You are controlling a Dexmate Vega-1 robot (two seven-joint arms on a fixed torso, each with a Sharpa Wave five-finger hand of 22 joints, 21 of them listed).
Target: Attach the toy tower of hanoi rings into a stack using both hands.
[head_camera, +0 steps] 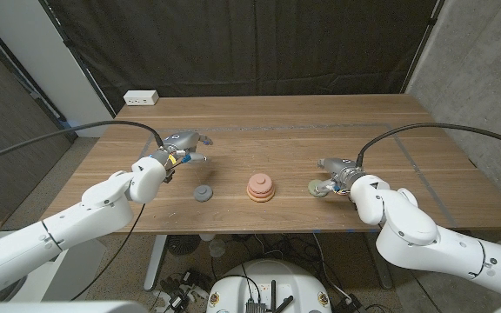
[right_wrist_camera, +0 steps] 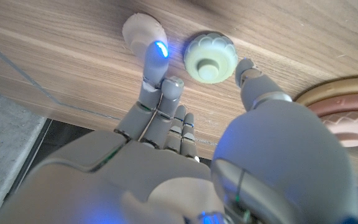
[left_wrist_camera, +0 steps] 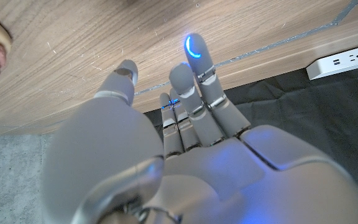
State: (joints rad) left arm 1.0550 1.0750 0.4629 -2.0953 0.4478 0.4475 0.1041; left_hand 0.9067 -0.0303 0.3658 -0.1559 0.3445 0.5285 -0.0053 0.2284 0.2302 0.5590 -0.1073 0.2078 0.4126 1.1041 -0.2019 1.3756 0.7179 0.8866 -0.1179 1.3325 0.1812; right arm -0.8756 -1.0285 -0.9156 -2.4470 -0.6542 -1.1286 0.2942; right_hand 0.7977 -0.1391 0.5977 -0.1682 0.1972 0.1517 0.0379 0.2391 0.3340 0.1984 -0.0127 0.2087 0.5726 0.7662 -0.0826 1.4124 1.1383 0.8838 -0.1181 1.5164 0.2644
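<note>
Ring stack (right_wrist_camera: 344,115) cut by edge, part-hidden behind hand.

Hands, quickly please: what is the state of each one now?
Left hand: open, fingers spread, holding nothing.
Right hand: open, holding nothing, fingers beside the pale green ring.

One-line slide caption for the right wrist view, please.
Right hand, fingers spread, reaching toward small pale green scalloped ring piece on wooden table, beside pink stacked rings.

Wooden table (head_camera: 277,122): ring stack (head_camera: 261,189), two loose pieces.
</note>
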